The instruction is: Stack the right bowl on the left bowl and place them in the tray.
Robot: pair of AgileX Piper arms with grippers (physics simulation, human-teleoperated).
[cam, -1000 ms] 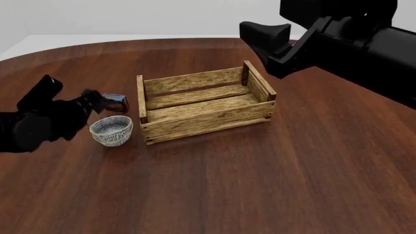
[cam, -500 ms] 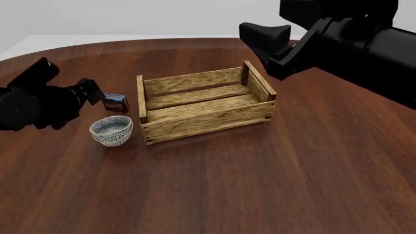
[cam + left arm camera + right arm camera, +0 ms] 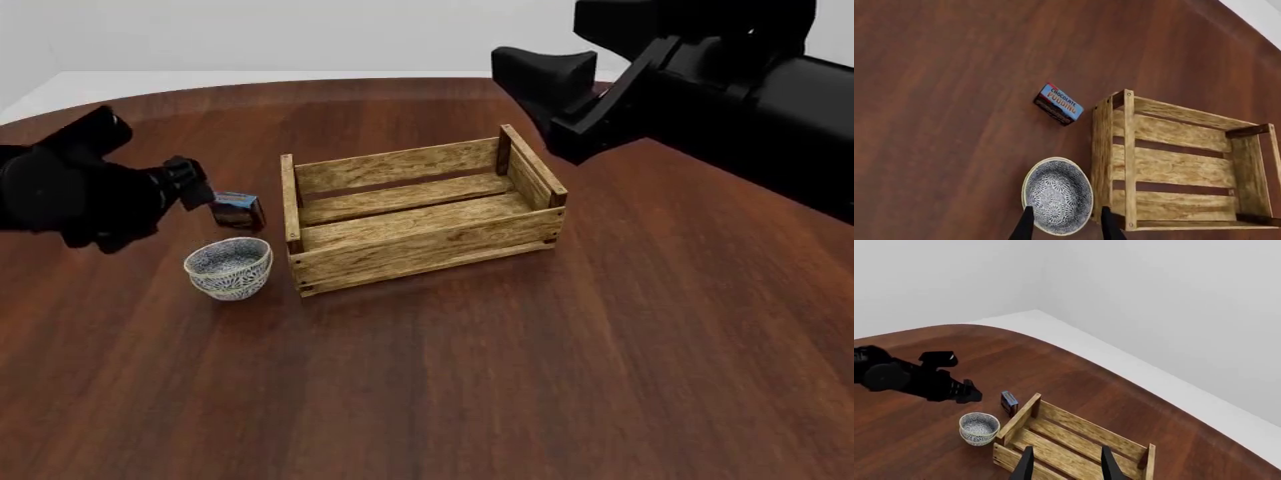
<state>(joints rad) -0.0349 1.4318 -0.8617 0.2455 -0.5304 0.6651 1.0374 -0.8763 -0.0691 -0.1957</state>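
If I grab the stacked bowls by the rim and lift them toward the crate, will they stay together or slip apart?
The stacked bowls look nested snugly, one rim just under the other, so they should probably lift together if both rims are pinched. They look glazed and rigid, so likely slippery and unforgiving of a hard squeeze. The small foot suggests they could tip if nudged against the tray wall beside them.

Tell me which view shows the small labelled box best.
Left wrist view: the small box fills more of the picture and its label reads clearly. Front view shows it small, beside the left gripper. Right wrist view shows only a distant sliver.
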